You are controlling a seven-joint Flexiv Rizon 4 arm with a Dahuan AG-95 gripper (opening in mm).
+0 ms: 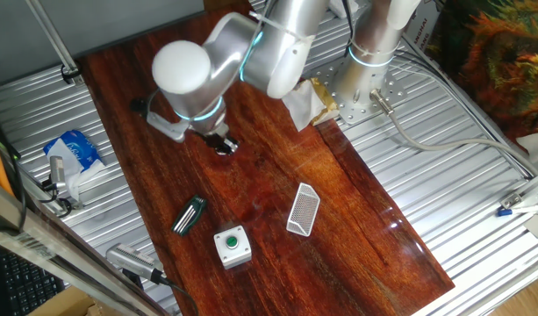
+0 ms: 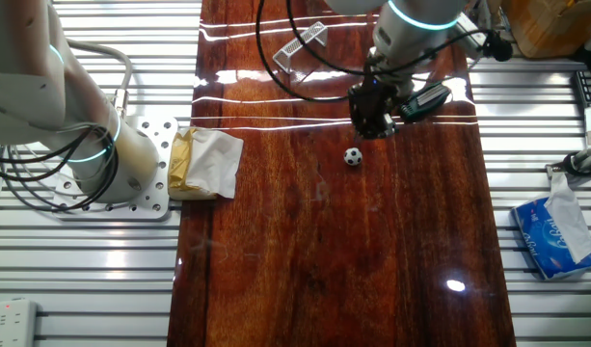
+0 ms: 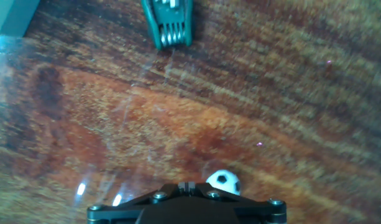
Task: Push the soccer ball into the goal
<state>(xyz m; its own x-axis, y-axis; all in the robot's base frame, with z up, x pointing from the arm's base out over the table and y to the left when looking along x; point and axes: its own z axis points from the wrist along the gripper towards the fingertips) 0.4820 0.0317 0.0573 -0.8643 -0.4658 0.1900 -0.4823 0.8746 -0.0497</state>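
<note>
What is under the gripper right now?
The soccer ball sits on the wooden table just by the gripper. The fingertips themselves are hidden, so contact is unclear.

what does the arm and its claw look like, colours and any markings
The arm is built of rounded silver-grey segments with a white domed cap at one joint and thin glowing cyan rings at the joints. Black cables loop around its wrist in the other fixed view. The claw is a compact black block; the hand view shows a dark bar with small silver screws. No lettering is legible.

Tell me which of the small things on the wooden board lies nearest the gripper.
The soccer ball, white with black patches, just beside the gripper. The goal, button box and green-striped clip lie farther off.
</note>
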